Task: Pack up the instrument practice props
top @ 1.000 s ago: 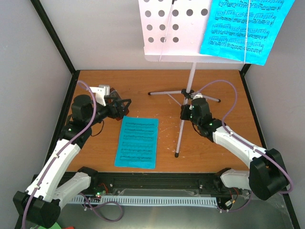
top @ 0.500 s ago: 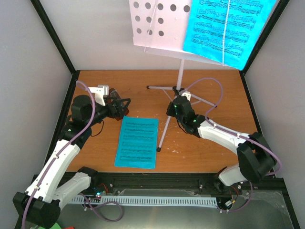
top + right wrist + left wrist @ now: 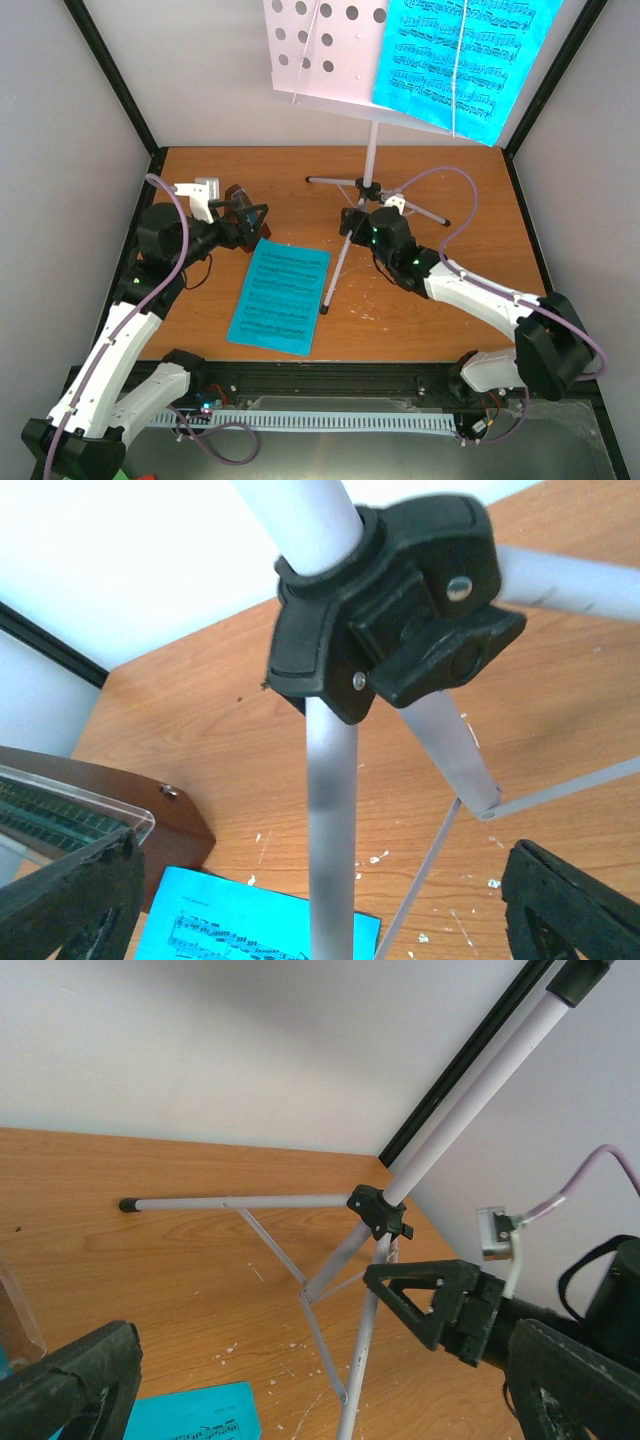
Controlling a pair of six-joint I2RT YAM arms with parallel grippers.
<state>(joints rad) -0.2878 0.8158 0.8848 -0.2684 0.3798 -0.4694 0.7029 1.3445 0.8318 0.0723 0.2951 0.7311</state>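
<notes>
1. The music stand (image 3: 369, 160) stands upright at the back middle of the bench (image 3: 260, 165), tripod spread and not yet folded. Its whole frame sits further left than a second ago, and the near foot now lies close to the loose page.
2. The right claw (image 3: 347, 222) was clamped on the stand a moment back. Now its jaws gape wide on either side of the near leg (image 3: 332, 820), just under the hub (image 3: 390, 600), touching neither side.
3. My read: the drag is done and the stand released, so the next move is a re-grip or a collapse of the legs. Packing is barely started.
4. The left claw (image 3: 252, 218) is spread fully and holds nothing. It hovers at the left beside the metronome (image 3: 150, 825).
5. One cyan sheet (image 3: 280, 298) lies flat on the bench, skewed a bit more than before. A second cyan sheet (image 3: 460, 60) is still on the perforated desk (image 3: 320, 50).
6. Materials:
   - The stand has smooth pale metal tubes, thin brace rods and a chunky black plastic hub with a knob.
   - The desk is a flat plate punched with round holes.
   - The metronome has a glossy red-brown body under a clear cover (image 3: 60, 800).
   - The pages are thin printed paper.
   - The bench is wood-grain, flecked with white scuffs.
</notes>
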